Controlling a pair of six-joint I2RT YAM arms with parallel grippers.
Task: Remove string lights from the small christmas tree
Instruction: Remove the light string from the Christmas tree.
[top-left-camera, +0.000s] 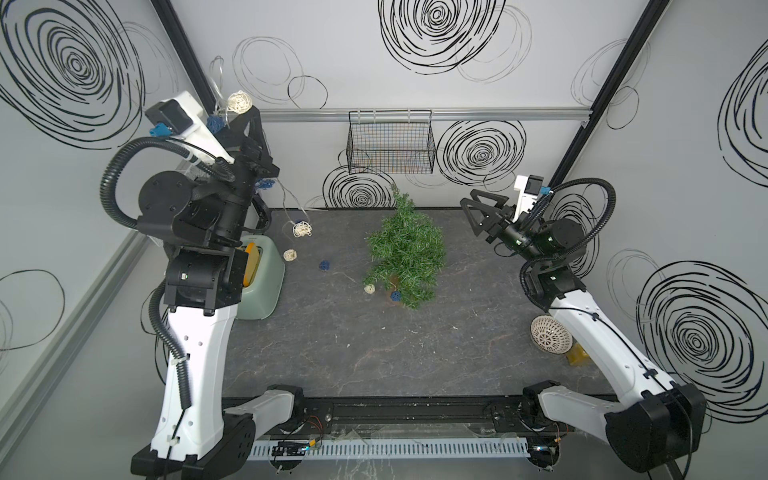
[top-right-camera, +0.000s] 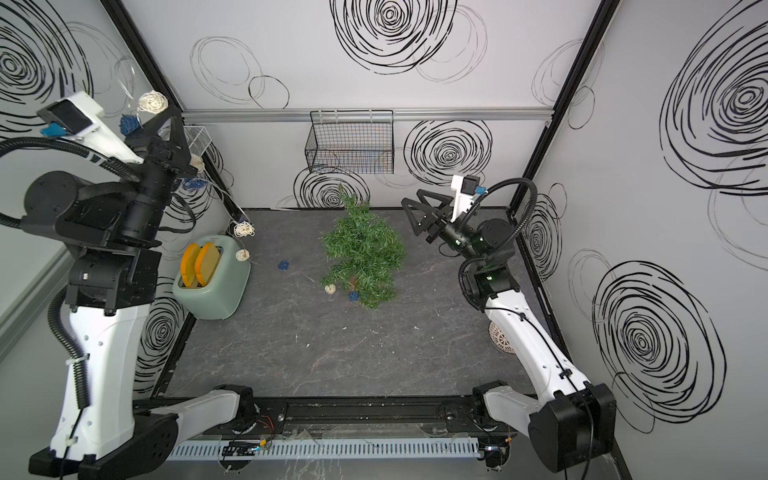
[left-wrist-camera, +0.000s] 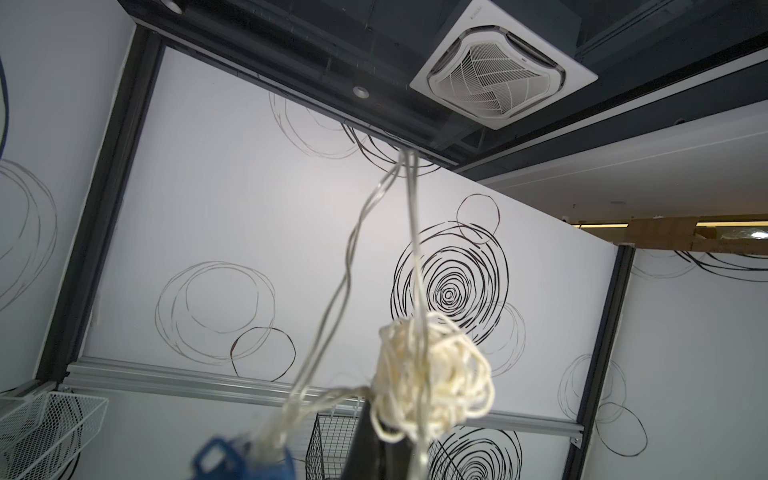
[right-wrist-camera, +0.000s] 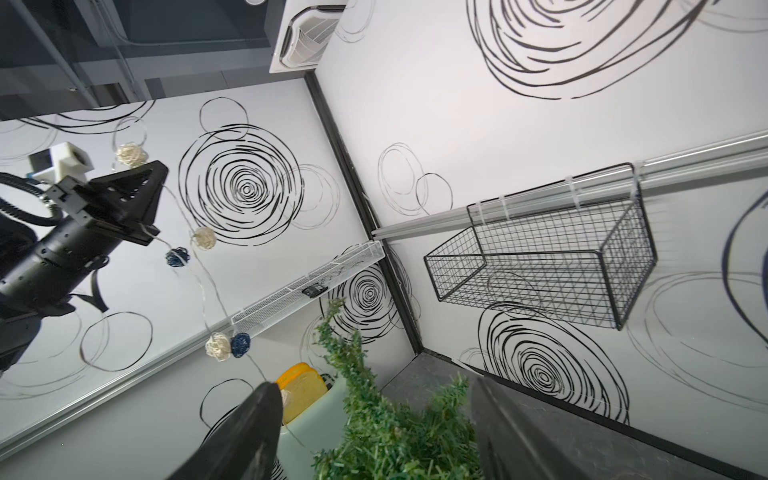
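Left wrist view puts you right at the grip: your left end effector (top-left-camera: 249, 114) is pressed together on the pale wire of the string lights (left-wrist-camera: 432, 374). A cream ball sits against the finger, a blue ball is just beside it, and slack wire loops above. That end effector is raised high and well apart from the small christmas tree (top-left-camera: 405, 245), on the tree's left-arm side.

In both top views the strand hangs down from it past more balls onto the desk (top-left-camera: 374, 353). It then runs past a cream ball and a blue ball toward the tree. The last two balls, one cream and one blue, lie at the tree's foot, touching or just beside its lowest branches. Whether the wire is snagged there you cannot tell.

Your right end effector (top-left-camera: 468, 198) is spread and empty, near the tree on its other side.

By my reading you are in the final pull-off, with most of the strand clear. Next, hold the pinch and draw farther from the tree. If the tree drags along, have the right end effector steady it.
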